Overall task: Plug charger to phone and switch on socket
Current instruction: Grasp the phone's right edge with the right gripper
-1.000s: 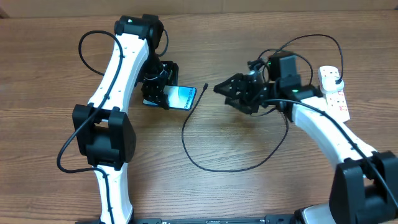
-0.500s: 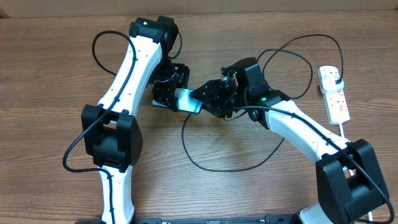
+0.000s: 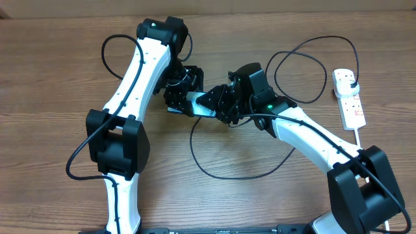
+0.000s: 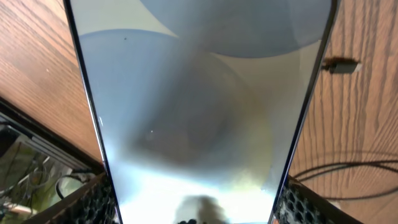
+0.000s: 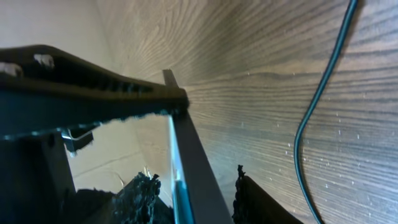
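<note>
The phone (image 3: pixel 199 104) is held off the table by my left gripper (image 3: pixel 184 99), which is shut on its sides. In the left wrist view the pale screen (image 4: pixel 199 93) fills the frame between the jaws (image 4: pixel 193 208). My right gripper (image 3: pixel 216 104) is open with its fingers (image 5: pixel 194 196) straddling the phone's thin far edge (image 5: pixel 186 155), a gap showing on one side. The charger cable (image 3: pixel 240 175) loops over the table to its plug in the socket (image 3: pixel 351 104). Its connector tip (image 4: pixel 341 64) lies loose on the wood beside the phone.
The socket's thick white cord (image 3: pixel 358 138) runs down the right side. The black cable (image 5: pixel 317 99) lies on the wood close under my right wrist. Both arms crowd the upper middle of the wooden table (image 3: pixel 52 78).
My right arm has moved slightly left until its fingers are around the phone's end. My left gripper has shifted slightly right with the phone in it.
</note>
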Robot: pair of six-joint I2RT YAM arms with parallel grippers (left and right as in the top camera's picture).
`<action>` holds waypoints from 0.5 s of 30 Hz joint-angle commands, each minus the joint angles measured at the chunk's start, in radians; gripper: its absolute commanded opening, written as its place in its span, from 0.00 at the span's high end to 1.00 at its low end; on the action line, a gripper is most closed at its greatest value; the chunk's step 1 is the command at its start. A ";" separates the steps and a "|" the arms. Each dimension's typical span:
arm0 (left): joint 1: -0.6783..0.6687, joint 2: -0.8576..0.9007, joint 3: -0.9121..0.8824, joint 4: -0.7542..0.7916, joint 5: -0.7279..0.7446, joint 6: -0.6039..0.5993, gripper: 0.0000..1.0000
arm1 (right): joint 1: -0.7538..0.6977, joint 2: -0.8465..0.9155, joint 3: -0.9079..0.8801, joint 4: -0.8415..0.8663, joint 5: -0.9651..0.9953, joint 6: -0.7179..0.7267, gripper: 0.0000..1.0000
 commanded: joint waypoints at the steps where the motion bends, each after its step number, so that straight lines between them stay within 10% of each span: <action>1: -0.004 -0.003 0.028 -0.003 0.058 -0.018 0.37 | 0.006 0.005 -0.008 0.013 0.022 0.004 0.58; 15: -0.004 -0.003 0.028 -0.003 0.056 -0.018 0.37 | 0.006 0.005 -0.008 0.017 0.033 0.004 0.72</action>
